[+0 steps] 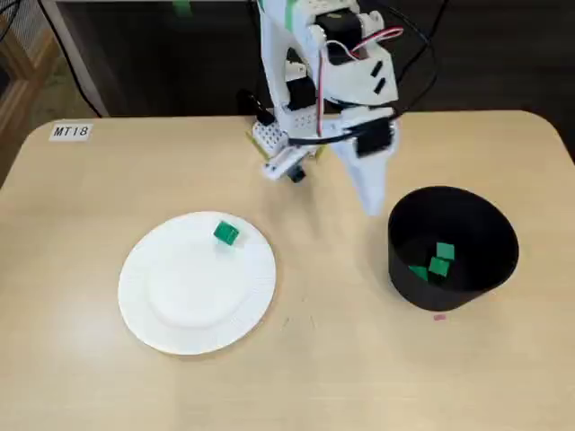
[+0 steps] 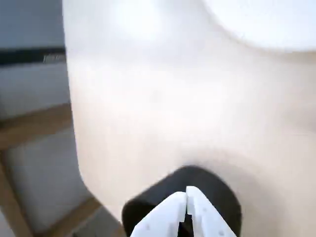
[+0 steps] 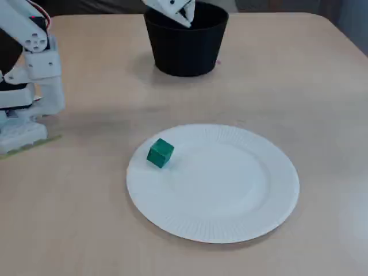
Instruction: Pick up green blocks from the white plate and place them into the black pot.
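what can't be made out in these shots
Green blocks in the black pot: overlapping in shadow, count unclear in a fixed view; in a fixed view the pot's wall hides them.
White plate: blurred and cut off by the wrist view's top edge.
Gripper: upper part cut off by a fixed view's top edge.

One of your fixed views looks down from high, facing the arm. Another sits low by the white plate, facing the black pot. Both share these. Your wrist view looks down close above the pot.
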Tool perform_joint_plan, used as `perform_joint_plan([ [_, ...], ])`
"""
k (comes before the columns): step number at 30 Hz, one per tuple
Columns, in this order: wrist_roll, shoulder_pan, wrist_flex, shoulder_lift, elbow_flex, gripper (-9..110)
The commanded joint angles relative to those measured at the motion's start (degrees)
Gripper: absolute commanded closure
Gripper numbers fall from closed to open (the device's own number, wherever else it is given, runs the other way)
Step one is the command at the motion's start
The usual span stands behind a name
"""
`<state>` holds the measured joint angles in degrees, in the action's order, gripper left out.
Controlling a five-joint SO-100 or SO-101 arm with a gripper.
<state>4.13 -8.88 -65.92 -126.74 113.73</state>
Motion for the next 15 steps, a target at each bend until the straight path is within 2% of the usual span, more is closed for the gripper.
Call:
perform_joint_plan([
  [1, 0.7, 11.3, -7.2, 3.0, -5.1, 104],
  [7, -0.2, 24.6, -15.6, 12.2, -8.2, 104],
  [15, 0.2, 31.4, -25.7, 25.3, -18.9, 104],
])
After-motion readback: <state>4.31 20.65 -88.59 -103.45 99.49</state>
